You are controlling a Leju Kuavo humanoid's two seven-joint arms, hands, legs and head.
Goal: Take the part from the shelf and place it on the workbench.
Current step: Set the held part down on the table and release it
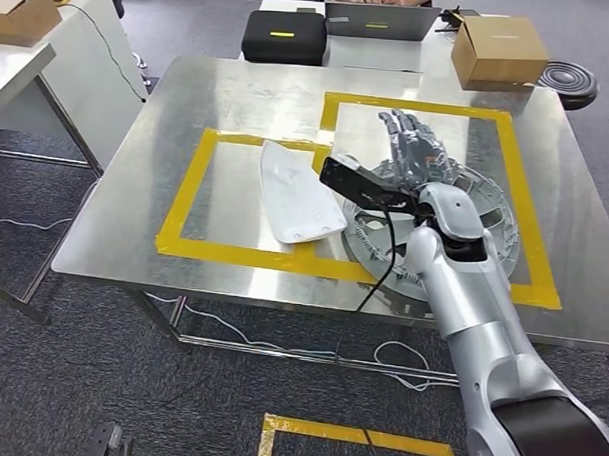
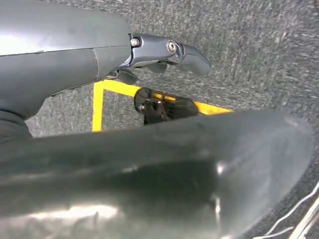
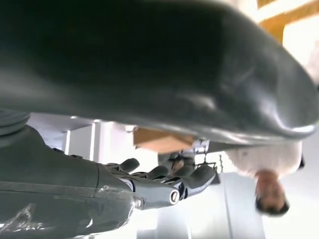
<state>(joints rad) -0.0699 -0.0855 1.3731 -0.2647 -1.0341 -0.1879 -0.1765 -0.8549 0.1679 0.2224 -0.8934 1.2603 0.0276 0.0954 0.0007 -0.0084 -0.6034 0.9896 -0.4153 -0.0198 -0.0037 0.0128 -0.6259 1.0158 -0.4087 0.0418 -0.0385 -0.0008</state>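
Workbench [image 1: 215,95] bears two parts: white shell [image 1: 295,196], grey disc [image 1: 489,216].

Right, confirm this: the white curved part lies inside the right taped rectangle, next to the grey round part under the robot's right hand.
Not quite. In the head view the white curved part lies inside the left taped rectangle, not the right one. The grey round part does sit beside it, under the right hand.
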